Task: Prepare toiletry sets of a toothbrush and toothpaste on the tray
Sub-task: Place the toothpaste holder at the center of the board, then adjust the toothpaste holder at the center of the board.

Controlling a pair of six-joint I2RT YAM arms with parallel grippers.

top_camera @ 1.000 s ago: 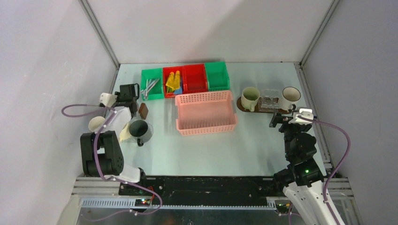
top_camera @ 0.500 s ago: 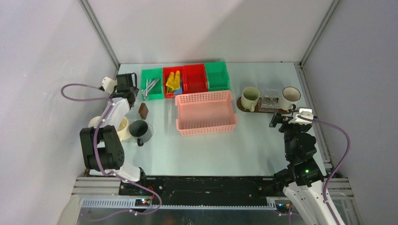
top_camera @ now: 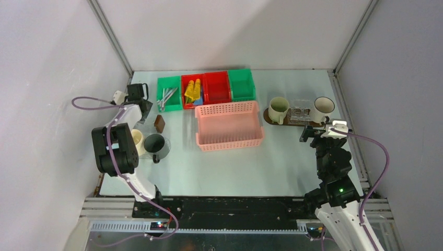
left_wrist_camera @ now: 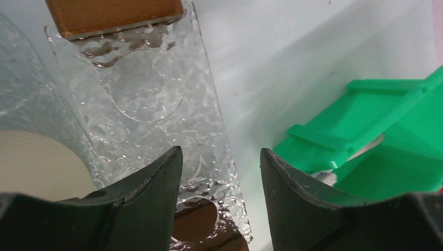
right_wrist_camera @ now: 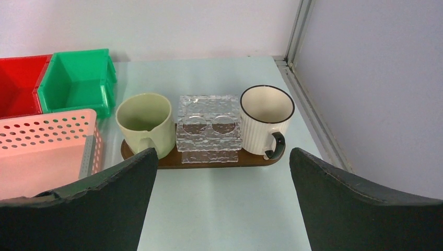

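Pale blue tabletop (top_camera: 235,162) carries the dark brown oval wooden tray (right_wrist_camera: 163,160), mid-frame in the right wrist view, bearing a pale green ceramic mug (right_wrist_camera: 145,125) and a white ribbed mug (right_wrist_camera: 264,130). Left gripper (left_wrist_camera: 220,157) and right gripper (right_wrist_camera: 223,156) both gape, empty.

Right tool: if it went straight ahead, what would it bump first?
Probably the back wall, though the right tool's height is hard to judge.
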